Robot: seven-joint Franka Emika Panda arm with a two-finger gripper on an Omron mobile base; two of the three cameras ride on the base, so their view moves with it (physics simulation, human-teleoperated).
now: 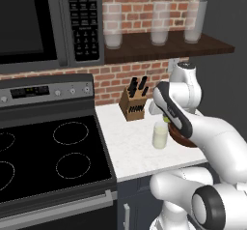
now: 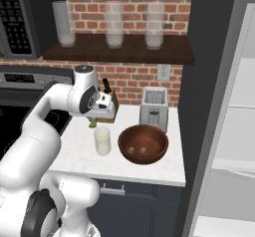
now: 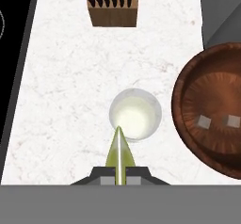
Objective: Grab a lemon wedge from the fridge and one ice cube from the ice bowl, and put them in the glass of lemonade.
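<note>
1. A white marble counter [image 3: 66, 100] runs between the black stove [image 1: 48, 151] at 9 o'clock and the ice bowl [image 2: 143, 144] at 3 o'clock – open marble lies around the glass of lemonade [image 2: 102, 140], which stands just beside the bowl.
2. The gripper [image 3: 119, 173] hangs above the glass, jaws pinched shut on the lemon wedge [image 3: 119, 155], its tip over the glass rim at 6 o'clock.
3. The right base view shows a toaster [image 2: 153, 109] behind the bowl and the fridge [image 2: 234, 131] open at 3 o'clock; the left shows a knife block [image 1: 133, 103].
4. The bowl holds two ice cubes [image 3: 204, 121] – the glass holds pale liquid.
</note>
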